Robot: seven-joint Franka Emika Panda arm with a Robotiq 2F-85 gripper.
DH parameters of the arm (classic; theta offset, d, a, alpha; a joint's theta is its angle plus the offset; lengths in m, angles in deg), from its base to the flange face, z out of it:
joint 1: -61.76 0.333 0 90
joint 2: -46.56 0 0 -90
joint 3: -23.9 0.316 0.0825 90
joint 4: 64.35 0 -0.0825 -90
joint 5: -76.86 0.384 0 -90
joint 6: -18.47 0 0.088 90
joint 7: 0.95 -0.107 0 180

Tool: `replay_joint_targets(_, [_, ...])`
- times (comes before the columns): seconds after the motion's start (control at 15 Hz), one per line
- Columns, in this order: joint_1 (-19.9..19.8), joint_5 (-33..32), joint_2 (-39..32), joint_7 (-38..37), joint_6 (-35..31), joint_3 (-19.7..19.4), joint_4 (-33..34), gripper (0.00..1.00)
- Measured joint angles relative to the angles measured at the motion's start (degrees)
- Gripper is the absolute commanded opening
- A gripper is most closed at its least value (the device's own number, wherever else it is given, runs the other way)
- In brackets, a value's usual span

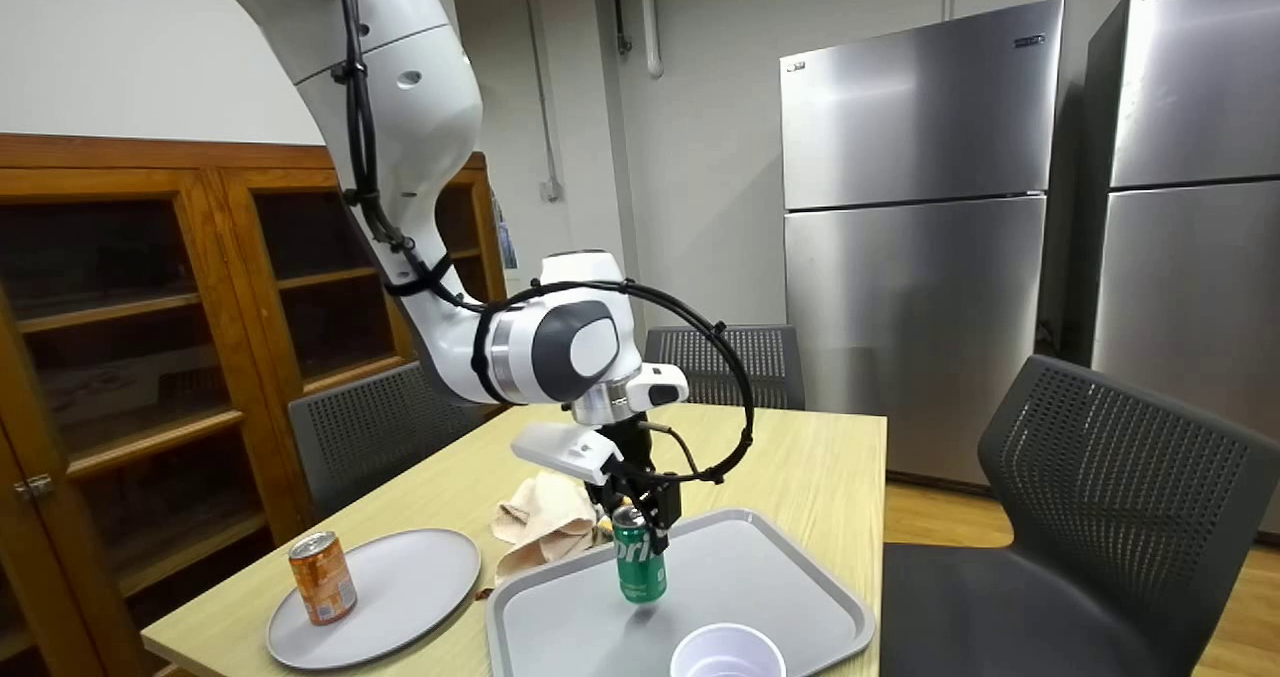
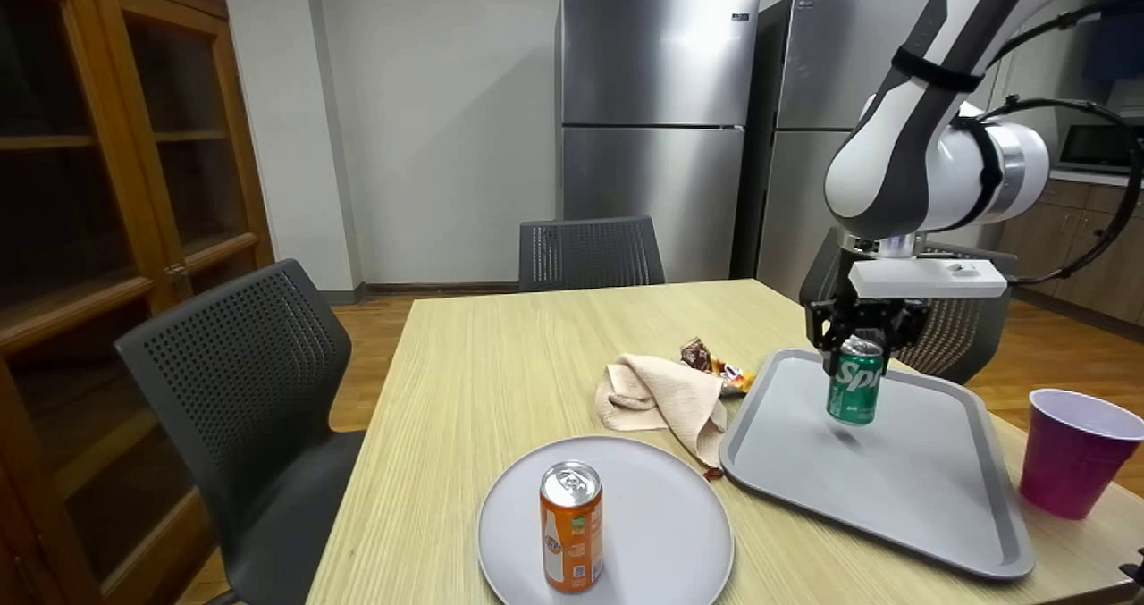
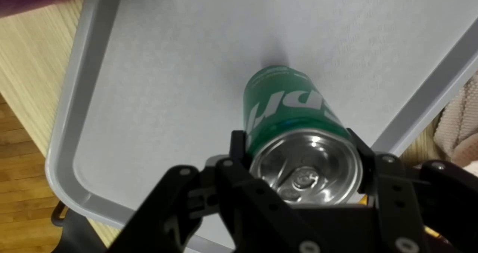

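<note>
My gripper (image 1: 640, 522) points down over the grey tray (image 1: 770, 567). In the wrist view its two black fingers (image 3: 298, 144) touch both sides of a green Sprite can (image 3: 287, 107) near its silver top. The can also shows in both exterior views (image 1: 641, 575) (image 2: 853, 397). It is nearly upright and seems a little above the tray (image 2: 921, 471), with a shadow under it. The can's bottom is hidden in the wrist view. The fingers partly cover the can's upper part in the exterior views.
An orange can (image 2: 572, 533) stands on a round grey plate (image 2: 661, 516). A beige cloth (image 2: 657, 399) and snack wrappers (image 2: 715, 368) lie beside the tray. A magenta cup (image 2: 1068, 462) stands at the tray's other side. Chairs (image 1: 1090, 517) surround the wooden table (image 2: 500, 364).
</note>
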Motion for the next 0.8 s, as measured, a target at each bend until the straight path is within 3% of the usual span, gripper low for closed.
replay_joint_targets(0.8, [-2.6, 3.0, -2.6, 3.4, -1.1, 2.9, 0.8, 0.38])
